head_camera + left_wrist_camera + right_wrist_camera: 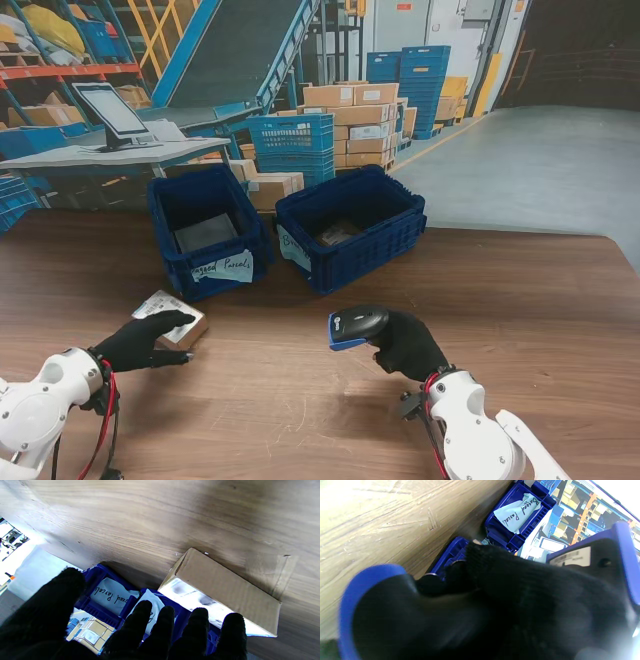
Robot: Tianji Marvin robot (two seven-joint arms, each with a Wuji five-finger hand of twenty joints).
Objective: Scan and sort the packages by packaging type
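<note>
A small cardboard box (166, 304) (220, 590) with a white label lies flat on the wooden table at my near left. My left hand (145, 341) (150, 630), in a black glove, reaches over its near edge with fingers spread and is open. To the right my right hand (408, 347) (520, 605) is shut on a black and blue barcode scanner (355, 325) (572, 557), whose head points left toward the box. Farther from me stand two blue crates: the left crate (160, 205) is labelled "Bagged Parcels" (222, 268) (517, 512), and the right crate (375, 250) carries a "Boxed Parcels" label (112, 597).
A grey bag (205, 232) lies in the left crate, and a dark item (340, 232) sits in the right crate. Bare wooden table (500, 300) stretches to the right. Beyond the table are a desk with a screen (110, 110), stacked cartons (355, 120) and blue bins.
</note>
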